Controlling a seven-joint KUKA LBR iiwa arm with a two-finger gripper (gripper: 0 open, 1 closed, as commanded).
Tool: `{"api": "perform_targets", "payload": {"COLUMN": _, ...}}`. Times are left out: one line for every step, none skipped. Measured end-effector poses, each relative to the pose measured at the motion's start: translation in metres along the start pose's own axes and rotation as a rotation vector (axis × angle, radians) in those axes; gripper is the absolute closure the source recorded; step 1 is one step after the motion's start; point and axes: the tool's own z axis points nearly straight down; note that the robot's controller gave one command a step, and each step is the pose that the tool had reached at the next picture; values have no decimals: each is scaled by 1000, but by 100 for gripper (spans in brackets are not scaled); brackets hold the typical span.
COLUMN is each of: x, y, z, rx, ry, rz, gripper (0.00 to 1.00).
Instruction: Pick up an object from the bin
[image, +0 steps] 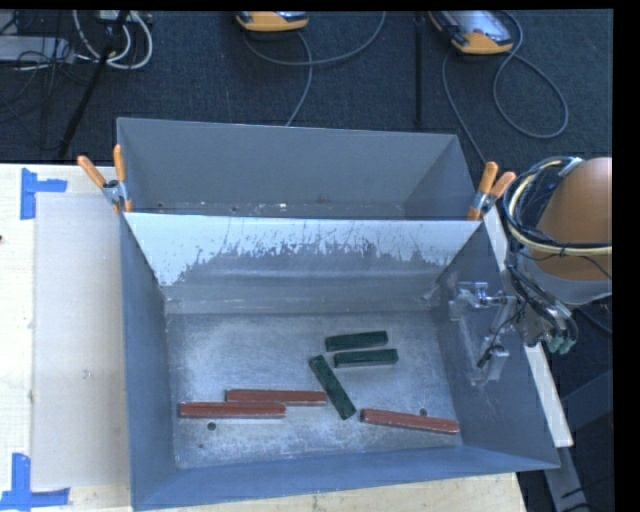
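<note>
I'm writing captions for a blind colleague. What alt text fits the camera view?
The robot's gripper hangs beside the right wall of a grey metal bin, apart from the things inside. On the bin floor lie three dark green bars near the middle and three red-brown bars toward the front.

Carrier: grey metal bin (300, 470), floor scuffed, gripper (488, 350) by its right wall.
Near gripper: upper dark green rectangular bar (356, 341), lower dark green bar (366, 357), lone reddish-brown flat stick (410, 422).
Farther: tilted dark green bar (332, 387).
Farthest: two long reddish-brown sticks (275, 397), side by side.
</note>
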Motion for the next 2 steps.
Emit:
{"api": "perform_targets", "payload": {"x": 41, "y": 89, "z": 107, "rx": -4, "ry": 8, "rz": -56, "gripper": 0}}
{"api": "perform_targets", "payload": {"x": 39, "y": 86, "z": 104, "rx": 0, "ry": 1, "rz": -55, "gripper": 100}}
